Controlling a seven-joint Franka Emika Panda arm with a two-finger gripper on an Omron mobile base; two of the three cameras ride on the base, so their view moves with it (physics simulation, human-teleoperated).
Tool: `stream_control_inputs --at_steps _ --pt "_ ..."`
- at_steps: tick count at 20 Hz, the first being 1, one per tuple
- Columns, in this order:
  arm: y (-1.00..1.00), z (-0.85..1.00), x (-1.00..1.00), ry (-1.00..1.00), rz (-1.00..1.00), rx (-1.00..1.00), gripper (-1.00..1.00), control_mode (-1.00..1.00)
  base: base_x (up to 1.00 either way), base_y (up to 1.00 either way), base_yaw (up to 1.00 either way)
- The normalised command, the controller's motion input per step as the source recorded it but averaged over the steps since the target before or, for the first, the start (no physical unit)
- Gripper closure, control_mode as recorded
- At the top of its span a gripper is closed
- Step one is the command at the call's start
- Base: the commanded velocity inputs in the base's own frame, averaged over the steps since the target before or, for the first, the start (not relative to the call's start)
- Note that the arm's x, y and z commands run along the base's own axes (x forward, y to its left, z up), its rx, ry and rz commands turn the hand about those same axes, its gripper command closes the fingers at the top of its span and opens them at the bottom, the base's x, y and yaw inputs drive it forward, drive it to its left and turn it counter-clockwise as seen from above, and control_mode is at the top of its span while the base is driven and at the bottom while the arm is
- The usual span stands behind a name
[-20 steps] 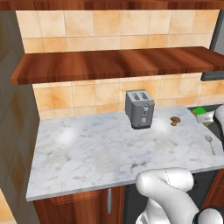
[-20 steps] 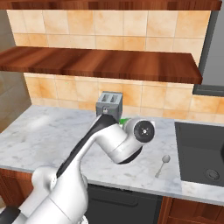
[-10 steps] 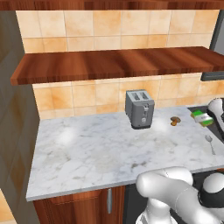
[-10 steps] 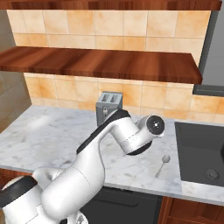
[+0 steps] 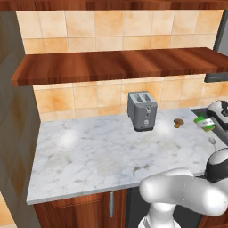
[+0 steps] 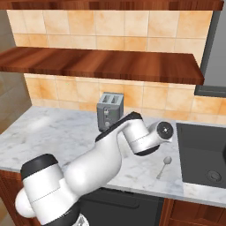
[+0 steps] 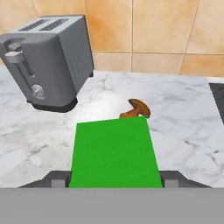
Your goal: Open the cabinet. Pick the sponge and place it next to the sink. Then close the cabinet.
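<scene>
The gripper (image 7: 114, 183) is clamped on the flat green-topped rectangular sponge (image 7: 114, 153), one dark finger at each side edge. The sponge's long axis runs away from the hand toward the small brown lump (image 7: 136, 109) (a mushroom shape) on the white marbled surface (image 7: 183, 113). The left base view adds the sponge's yellow layer (image 5: 205, 123); the right adds the dark grey sink (image 6: 201, 150) nearby.

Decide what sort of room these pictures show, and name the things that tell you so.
A kitchen, rendered rather than real. A toaster stands on a marble counter against a tiled wall, a dark sink is set into the counter, and a spoon lies beside it.
</scene>
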Motion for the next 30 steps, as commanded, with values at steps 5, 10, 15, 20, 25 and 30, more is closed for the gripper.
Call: stream_control_inputs --at_steps 5,10,15,20,25,30 --pt "-0.27 -0.34 0.4 0.01 0.0 -0.01 1.0 -1.0 0.0 0.0 0.0" --pt "-0.2 -0.25 0.41 0.08 -0.01 -0.02 1.0 -1.0 0.0 0.0 0.0" --pt "-0.29 -0.25 0.31 0.1 0.0 0.0 1.0 -1.0 0.0 0.0 0.0" --pt "-0.3 -0.36 0.16 0.01 0.0 0.0 1.0 -1.0 0.0 0.0 0.0" --pt "-0.36 -0.32 0.21 0.0 0.0 0.0 1.0 -1.0 0.0 0.0 0.0" --pt "-0.34 -0.26 0.34 0.03 0.0 0.0 1.0 -1.0 0.0 0.0 0.0"
